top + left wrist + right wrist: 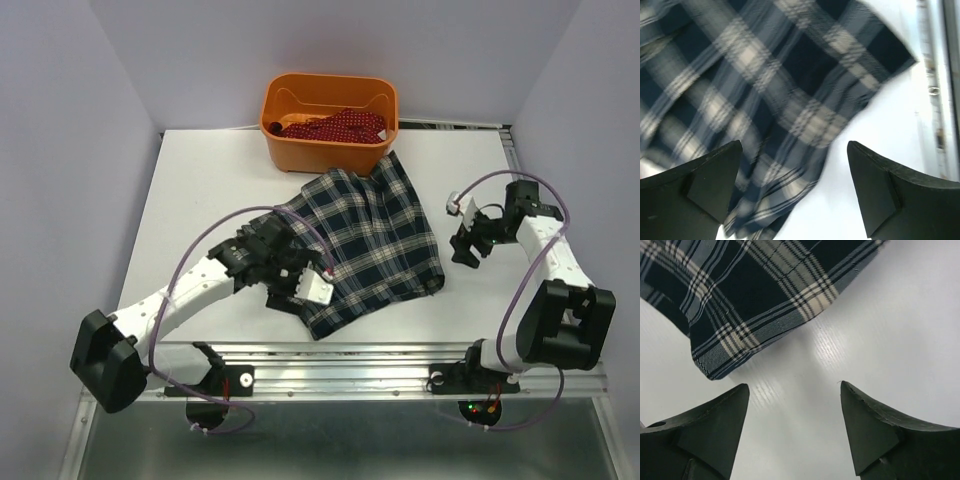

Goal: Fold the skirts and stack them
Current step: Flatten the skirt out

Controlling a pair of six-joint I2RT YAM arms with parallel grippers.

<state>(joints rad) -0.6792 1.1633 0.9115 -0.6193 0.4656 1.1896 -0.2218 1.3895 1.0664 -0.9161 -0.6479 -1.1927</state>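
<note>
Your left gripper (795, 148), jaws parted, hangs over the pleated navy-and-white tartan cloth skirt (370, 240); your right gripper (794, 390), jaws likewise apart, hovers over the white table (200, 180) beside its corner.

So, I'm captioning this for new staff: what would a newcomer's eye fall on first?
The tartan skirt spread mid-table, and the orange tub at the far edge holding the red skirt. The left gripper hangs open over the tartan's near left edge, the right gripper open over bare table beside it.
</note>
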